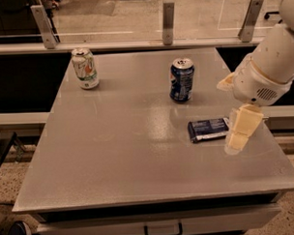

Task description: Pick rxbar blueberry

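Surface: grey rectangular table
Bar: dark blue flat wrapped rxbar blueberry, lying flat, right side
Gripper: cream gripper at bar's right end; open, holding nothing
Cans: 1 blue soda can, 1 white-green soda can, upright

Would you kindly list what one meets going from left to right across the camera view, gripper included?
white and green can → blue soda can → rxbar blueberry → gripper, low at the bar's right end.

Blue soda can upright on table, centre-back; white-green can upright near far-left corner.
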Tool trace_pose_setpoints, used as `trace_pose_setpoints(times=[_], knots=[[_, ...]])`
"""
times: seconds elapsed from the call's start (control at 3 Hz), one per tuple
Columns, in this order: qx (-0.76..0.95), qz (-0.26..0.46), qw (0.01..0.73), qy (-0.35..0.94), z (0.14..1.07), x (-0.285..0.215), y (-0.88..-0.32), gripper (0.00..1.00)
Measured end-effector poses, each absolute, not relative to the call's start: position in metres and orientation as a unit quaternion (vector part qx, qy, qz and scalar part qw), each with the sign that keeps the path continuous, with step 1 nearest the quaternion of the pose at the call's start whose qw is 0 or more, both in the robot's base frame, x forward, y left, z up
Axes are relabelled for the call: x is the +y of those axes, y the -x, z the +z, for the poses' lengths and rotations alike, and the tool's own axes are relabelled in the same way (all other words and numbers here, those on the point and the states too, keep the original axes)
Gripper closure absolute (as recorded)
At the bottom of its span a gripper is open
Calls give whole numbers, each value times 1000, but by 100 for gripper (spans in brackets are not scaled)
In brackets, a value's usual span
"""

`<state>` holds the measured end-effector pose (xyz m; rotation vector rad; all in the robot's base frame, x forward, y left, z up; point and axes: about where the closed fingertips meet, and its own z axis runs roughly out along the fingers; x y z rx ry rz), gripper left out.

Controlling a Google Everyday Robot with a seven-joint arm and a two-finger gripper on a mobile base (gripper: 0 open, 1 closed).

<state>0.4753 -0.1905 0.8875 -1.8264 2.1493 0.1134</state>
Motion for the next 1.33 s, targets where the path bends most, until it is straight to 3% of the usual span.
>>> trace_pose_setpoints(times=[1.0, 1.33], knots=[[753, 55, 136, 642, 855, -197, -489, 0], [750, 57, 129, 647, 848, -195, -492, 15]])
